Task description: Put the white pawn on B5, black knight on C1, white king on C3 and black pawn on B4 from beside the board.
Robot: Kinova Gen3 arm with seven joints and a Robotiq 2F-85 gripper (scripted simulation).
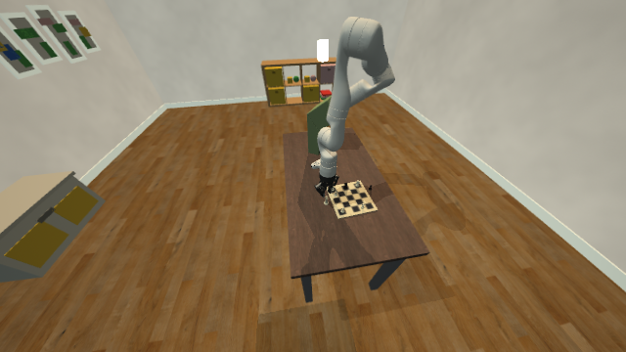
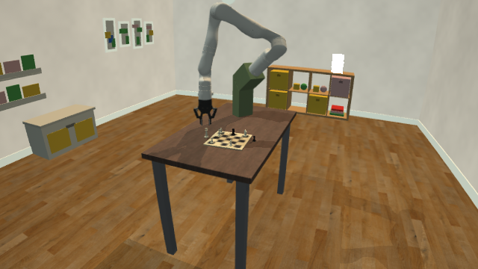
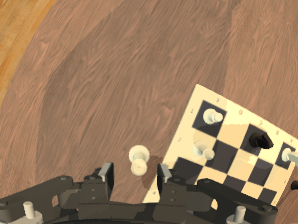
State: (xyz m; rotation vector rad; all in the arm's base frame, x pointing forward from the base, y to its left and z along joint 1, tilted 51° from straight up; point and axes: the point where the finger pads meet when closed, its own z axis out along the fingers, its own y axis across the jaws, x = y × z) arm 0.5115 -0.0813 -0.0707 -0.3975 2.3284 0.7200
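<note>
Beyond the tabletop's far edge, against the wall, a wooden shelf unit [image 1: 293, 63] [image 2: 306, 69] with three yellow boxes [image 1: 273, 76] [image 2: 279, 79], a pink box [image 1: 328, 73] [image 2: 340, 87] and small toys. On top, a glowing white lamp [image 1: 323, 50] [image 2: 337, 63]. Well out from the left edge, a low cabinet [image 1: 34, 193] [image 2: 60, 113] with yellow doors. On the wall past that same edge, four framed pictures [image 1: 54, 34] [image 2: 137, 33] and two shelves [image 2: 26, 101] of coloured blocks. Around all four corners, plank floor [image 1: 196, 196] [image 2: 336, 168].

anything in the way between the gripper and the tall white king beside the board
Nothing visible stands between the gripper and the white king; the nearest pieces are on the board, off to one side.
</note>
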